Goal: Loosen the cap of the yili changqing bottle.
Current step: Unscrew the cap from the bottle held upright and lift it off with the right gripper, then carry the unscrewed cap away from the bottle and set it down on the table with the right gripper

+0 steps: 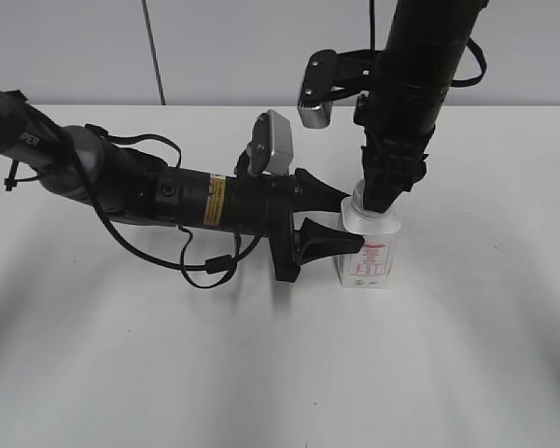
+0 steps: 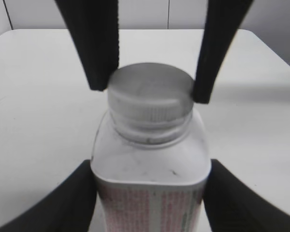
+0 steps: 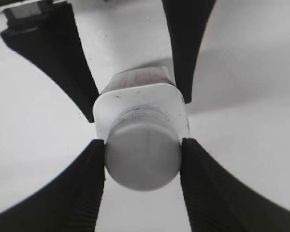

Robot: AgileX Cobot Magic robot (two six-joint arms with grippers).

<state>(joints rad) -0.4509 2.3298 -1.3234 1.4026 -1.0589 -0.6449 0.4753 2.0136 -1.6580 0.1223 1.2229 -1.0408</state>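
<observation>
The yili changqing bottle, small, white and squarish with a red-printed label, stands upright on the white table. My left gripper reaches in level from the left and is shut on the bottle's body; both of its black fingers press the sides below the shoulders. The right gripper comes straight down from above. It is shut on the round white cap, with a ribbed finger touching each side. In the left wrist view the cap sits on the neck between those two fingers.
The white table stretches all round the bottle, and a pale wall stands behind it. A black cable hangs in a loop from my left arm. No other objects are in view.
</observation>
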